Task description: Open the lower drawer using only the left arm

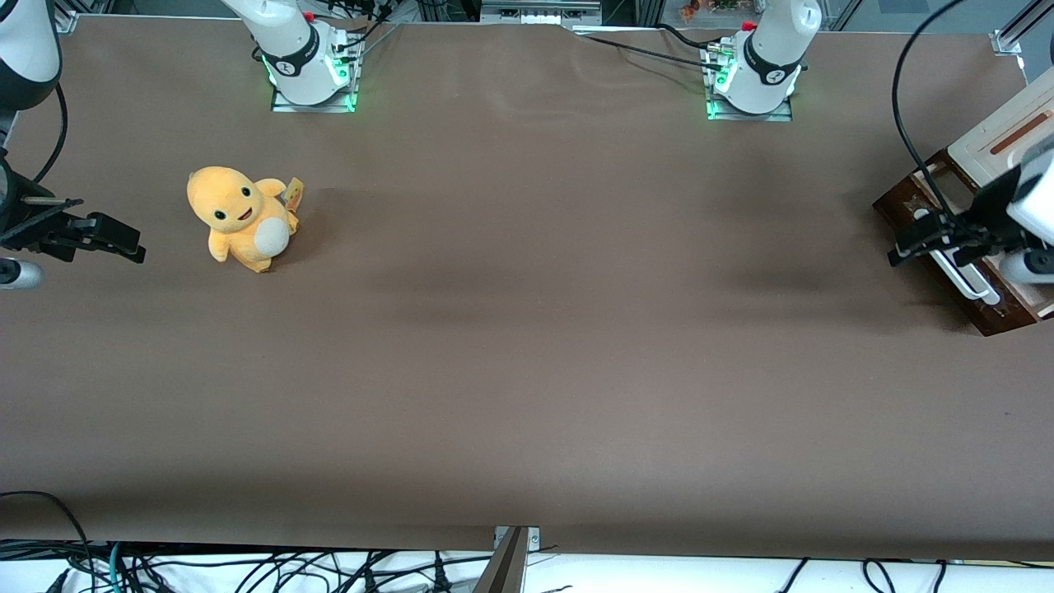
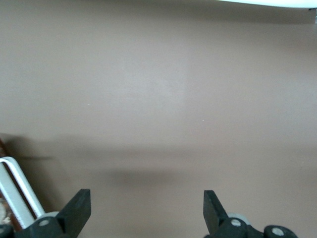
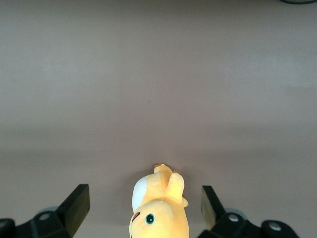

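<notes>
The lower drawer (image 1: 1000, 317) has a dark reddish-brown front and sits at the working arm's end of the table, under the cabinet's cream top (image 1: 992, 144). Its white bar handle (image 1: 972, 284) runs along that front. My left arm's gripper (image 1: 906, 243) hovers just in front of the drawer, over the part of the handle farther from the front camera. In the left wrist view the gripper (image 2: 147, 213) is open, with only bare tabletop between its black fingers (image 2: 79, 208). The white handle (image 2: 15, 191) shows beside one finger, outside the gap.
A yellow plush toy (image 1: 240, 218) sits toward the parked arm's end of the table and shows in the right wrist view too (image 3: 158, 210). The brown tabletop (image 1: 527, 329) stretches between toy and cabinet. Both arm bases (image 1: 753, 74) stand along the edge farthest from the front camera.
</notes>
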`<state>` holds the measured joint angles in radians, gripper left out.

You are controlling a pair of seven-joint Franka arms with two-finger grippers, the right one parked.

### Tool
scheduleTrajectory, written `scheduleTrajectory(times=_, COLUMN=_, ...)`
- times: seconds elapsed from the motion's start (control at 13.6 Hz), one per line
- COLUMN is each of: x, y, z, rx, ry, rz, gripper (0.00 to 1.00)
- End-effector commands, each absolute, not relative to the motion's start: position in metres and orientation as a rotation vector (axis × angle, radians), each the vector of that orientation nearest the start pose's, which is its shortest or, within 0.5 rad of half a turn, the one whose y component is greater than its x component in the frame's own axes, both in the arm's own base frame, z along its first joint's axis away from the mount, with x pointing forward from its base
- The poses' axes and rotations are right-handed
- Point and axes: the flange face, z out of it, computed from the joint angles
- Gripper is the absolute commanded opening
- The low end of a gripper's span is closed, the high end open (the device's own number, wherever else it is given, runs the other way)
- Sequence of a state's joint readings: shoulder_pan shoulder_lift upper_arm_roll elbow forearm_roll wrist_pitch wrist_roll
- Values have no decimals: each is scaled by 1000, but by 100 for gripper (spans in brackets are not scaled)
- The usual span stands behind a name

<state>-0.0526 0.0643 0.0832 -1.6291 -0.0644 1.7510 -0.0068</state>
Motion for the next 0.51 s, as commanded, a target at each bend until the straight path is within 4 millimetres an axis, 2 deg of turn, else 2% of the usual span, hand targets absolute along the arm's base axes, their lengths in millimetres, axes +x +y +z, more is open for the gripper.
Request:
scheduleTrajectory(times=0.0, x=579, y=17, z=574, rx=-3141, ry=72, rz=-82, gripper=100)
scheduleTrajectory(times=0.15, x=576, y=21, z=572, rx=-3139, ry=148, rz=-40, gripper=100)
scheduleTrajectory(times=0.44, x=575, y=19, z=569, rx=-3141, ry=153, rz=-13, gripper=100)
